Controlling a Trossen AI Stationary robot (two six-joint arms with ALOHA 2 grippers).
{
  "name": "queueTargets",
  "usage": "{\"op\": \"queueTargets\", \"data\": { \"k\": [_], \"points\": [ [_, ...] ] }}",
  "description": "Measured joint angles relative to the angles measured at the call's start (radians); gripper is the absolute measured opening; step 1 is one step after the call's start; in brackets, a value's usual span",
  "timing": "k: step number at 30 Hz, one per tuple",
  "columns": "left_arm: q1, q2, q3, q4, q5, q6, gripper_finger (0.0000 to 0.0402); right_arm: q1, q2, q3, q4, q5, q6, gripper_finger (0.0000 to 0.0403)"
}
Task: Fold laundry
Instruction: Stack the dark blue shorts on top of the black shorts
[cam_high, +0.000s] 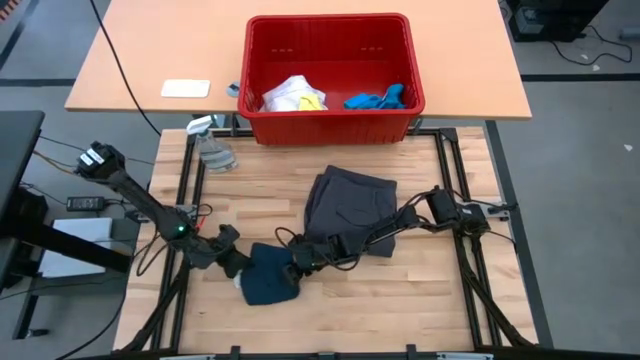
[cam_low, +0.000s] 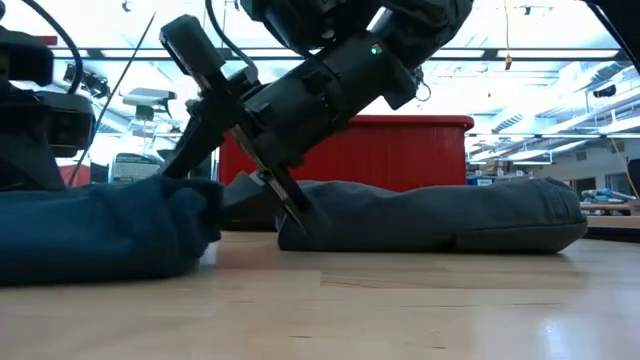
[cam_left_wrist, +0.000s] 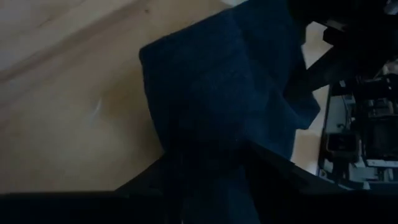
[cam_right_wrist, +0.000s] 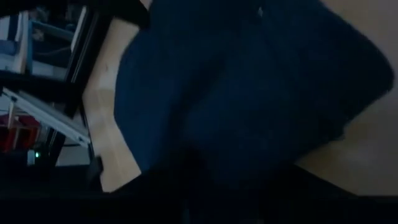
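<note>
— Laundry first: how many pieces, and where?

— Four. A small navy piece (cam_high: 268, 278) lies lower centre of the high view on the wooden table (cam_high: 400, 290), soft, rumpled, folded over at one edge. The dark grey shorts (cam_high: 348, 205) sit just above and right of it, a flat, thick folded slab. A mostly white piece with a small yellow patch (cam_high: 293, 96) and a bright blue piece (cam_high: 378, 99) lie bunched inside the red basket (cam_high: 330, 125) at top centre.

— And the two claws?

— Both are at the navy piece. The left gripper (cam_high: 240, 268) meets its left edge; the right gripper (cam_high: 297, 262) meets its upper right edge, its arm lying across the lower edge of the shorts. In the left wrist view the cloth (cam_left_wrist: 230, 106) runs down between the dark fingers (cam_left_wrist: 298, 177), so that claw looks to be pinching it. The right wrist view is filled with navy fabric (cam_right_wrist: 249, 87) and its fingers are lost in shadow; they are slightly spread, not pressed together.

— What does the low view add?

— The navy piece (cam_low: 100, 235) as a puffy mound at left, the shorts (cam_low: 450, 215) as a long rounded roll behind, and a gripper (cam_low: 215, 195) angled down with its tip against the navy cloth. The basket's (cam_low: 400, 150) contents are hidden there.

— Anything else on top?

— One clear spray bottle (cam_high: 210, 145), upper left of the table, and a pale flat pad (cam_high: 186, 88) on the smooth tan desk (cam_high: 130, 60) behind.
</note>
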Motion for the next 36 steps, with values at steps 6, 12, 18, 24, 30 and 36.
{"op": "queueTargets", "data": {
  "k": [6, 12, 18, 24, 30, 36],
  "points": [
    [0.027, 0.13, 0.0, 0.138, 0.001, 0.021, 0.0122, -0.024, 0.0, 0.0, 0.011, -0.04, -0.021, 0.0056],
    [0.064, 0.213, 0.032, 0.272, 0.002, 0.106, 0.0074, -0.031, -0.012, -0.001, -0.023, -0.051, -0.046, 0.0016],
    [0.105, 0.209, 0.129, 0.273, 0.002, 0.235, 0.0008, -0.031, -0.128, -0.002, -0.163, -0.07, -0.073, 0.0016],
    [0.214, 0.209, 0.275, 0.269, 0.003, 0.394, 0.0013, -0.038, -0.336, -0.001, -0.352, -0.03, -0.169, 0.0016],
    [0.43, 0.217, 0.491, 0.133, 0.0, 0.662, 0.0011, -0.068, -0.542, 0.0, -0.744, 0.139, -0.239, 0.0016],
    [0.695, 0.32, 0.661, 0.082, 0.143, 0.812, 0.001, -0.122, -0.653, -0.001, -1.062, 0.326, -0.271, 0.0016]
  ]
}}
